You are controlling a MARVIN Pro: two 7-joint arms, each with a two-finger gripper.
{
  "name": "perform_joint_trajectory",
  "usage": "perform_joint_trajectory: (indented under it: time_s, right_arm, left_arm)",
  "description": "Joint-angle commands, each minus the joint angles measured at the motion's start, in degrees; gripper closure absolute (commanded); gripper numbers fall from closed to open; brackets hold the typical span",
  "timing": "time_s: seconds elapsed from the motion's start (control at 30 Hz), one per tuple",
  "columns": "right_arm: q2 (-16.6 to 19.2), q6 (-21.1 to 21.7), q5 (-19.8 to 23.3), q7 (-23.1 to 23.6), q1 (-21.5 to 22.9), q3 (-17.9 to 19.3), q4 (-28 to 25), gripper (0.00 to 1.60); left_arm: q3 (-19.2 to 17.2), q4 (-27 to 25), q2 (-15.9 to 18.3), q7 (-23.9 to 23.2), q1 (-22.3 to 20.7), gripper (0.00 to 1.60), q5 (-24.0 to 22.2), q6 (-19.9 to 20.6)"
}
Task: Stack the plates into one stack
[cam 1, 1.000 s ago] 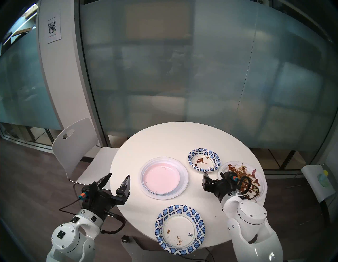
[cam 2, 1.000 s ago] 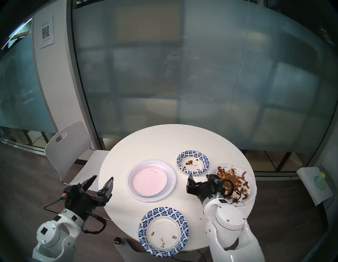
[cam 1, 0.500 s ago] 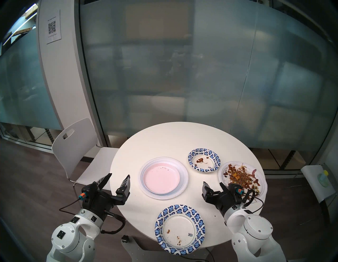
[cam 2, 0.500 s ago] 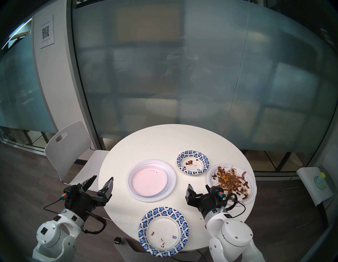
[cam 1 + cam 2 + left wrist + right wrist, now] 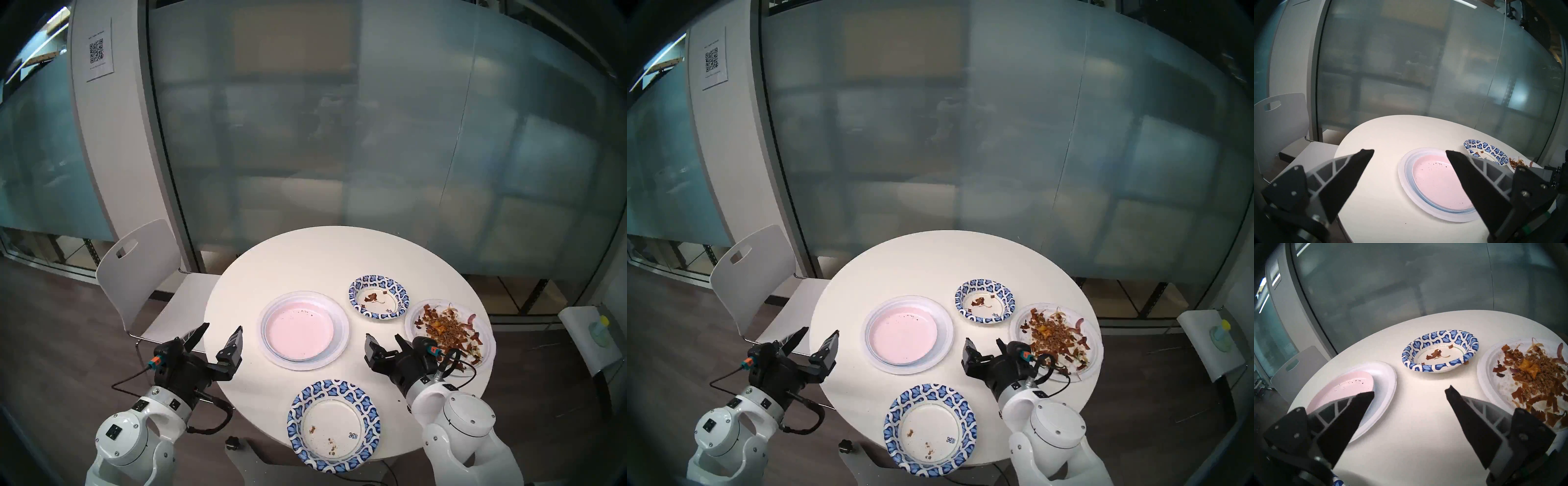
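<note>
A stack [image 5: 342, 327] sits mid-table: a pink plate [image 5: 300, 331] on a pale blue plate on a wide white one. A small blue-patterned bowl [image 5: 379, 297] with scraps stands behind and to the right. A large white plate [image 5: 451, 331] covered in food scraps lies at the right edge. A blue-patterned plate [image 5: 334, 426] lies at the front edge. My left gripper [image 5: 222, 327] hangs open at the table's left edge, left of the stack [image 5: 1437, 183]. My right gripper [image 5: 382, 336] is open and empty between the stack and the scrap plate [image 5: 1508, 378], facing the bowl [image 5: 1440, 351].
The round white table [image 5: 305, 258] stands by a frosted glass wall. A white chair [image 5: 142, 271] is pushed up at its left. A small side stand [image 5: 590, 336] with a yellow-capped item is on the floor to the right.
My right gripper drew back from the scrap plate's near-left rim, then shifted left toward the table's middle. The left gripper barely moved. No plate moved.
</note>
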Motion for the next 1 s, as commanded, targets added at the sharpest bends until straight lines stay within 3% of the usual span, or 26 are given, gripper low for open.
perform_joint_trajectory:
  time_s: [0.0,0.27,0.57,0.97]
  right_arm:
    - [0.03,-0.41,-0.44,0.28,2.65,-0.36,-0.39,0.00]
    - [0.39,-0.75,-0.28,-0.74,-0.49,2.65,-4.05,0.00]
    - [0.57,-2.05,-0.39,-3.00,-8.55,7.80,-10.53,0.00]
    - [-3.44,-3.47,0.13,-4.16,-16.95,13.63,-15.04,0.00]
  left_arm:
    - [-0.54,0.76,1.51,-0.40,-3.04,0.00,0.09,1.32]
    - [-0.70,1.60,1.72,-0.82,-3.95,0.00,0.57,1.55]
    - [-0.40,0.73,1.09,-1.11,-3.26,0.00,-0.09,1.98]
    - [-0.46,0.80,0.92,-1.33,-3.32,0.00,-0.03,1.99]
